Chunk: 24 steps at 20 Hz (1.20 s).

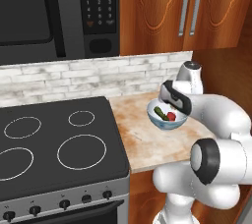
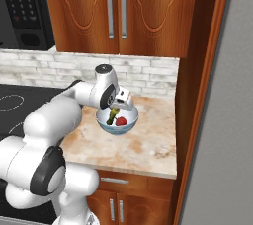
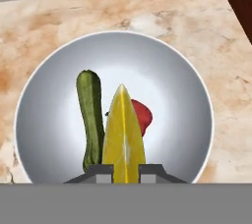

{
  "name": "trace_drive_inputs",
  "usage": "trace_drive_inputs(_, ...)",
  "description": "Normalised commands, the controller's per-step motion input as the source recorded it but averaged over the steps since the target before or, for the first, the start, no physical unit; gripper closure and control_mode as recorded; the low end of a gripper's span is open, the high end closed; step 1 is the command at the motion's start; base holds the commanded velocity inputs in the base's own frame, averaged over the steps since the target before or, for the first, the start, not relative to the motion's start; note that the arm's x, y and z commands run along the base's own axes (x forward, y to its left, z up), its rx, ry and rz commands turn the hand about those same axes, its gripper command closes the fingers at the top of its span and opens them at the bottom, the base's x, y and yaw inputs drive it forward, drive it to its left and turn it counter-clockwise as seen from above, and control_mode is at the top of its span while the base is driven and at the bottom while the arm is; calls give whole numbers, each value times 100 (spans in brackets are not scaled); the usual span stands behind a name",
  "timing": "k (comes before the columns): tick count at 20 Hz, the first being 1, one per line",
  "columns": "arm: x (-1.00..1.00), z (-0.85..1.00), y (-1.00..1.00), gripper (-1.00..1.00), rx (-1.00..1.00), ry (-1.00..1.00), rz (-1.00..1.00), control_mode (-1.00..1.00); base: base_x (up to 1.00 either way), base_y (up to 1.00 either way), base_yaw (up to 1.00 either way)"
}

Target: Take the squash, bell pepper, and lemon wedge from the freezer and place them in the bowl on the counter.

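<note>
I have the hand (image 3: 125,173) clenched on the lemon wedge (image 3: 123,134), pinched low at its near end with the wedge's thin rind edge facing me and its point reaching out over the bowl (image 3: 44,120). The bowl sits on the bench (image 3: 59,26), and the hand hangs right above it. Inside it lie the squash (image 3: 89,115) and, just beside it, the bell pepper (image 3: 141,117), partly hidden behind the wedge. I judge the wedge to be light, smooth-skinned and tapered, so it could twist or slip from a narrow pinch; gripping across its flat cut faces seems safest. A short drop should not harm it, and the bowl looks stable enough.
</note>
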Motion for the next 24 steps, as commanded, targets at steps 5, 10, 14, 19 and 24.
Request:
trace_drive_inputs(5,15,-27,-23,100,0,0,0,-100,0,0,0)
trace_drive_inputs(10,25,-23,-17,100,0,0,0,-100,0,0,0)
trace_drive_inputs(14,21,-15,-16,100,0,0,0,-100,0,0,0)
trace_drive_inputs(19,19,-11,-14,100,0,0,0,-100,0,0,0)
trace_drive_inputs(24,23,-15,-9,-100,0,0,0,-100,0,0,0)
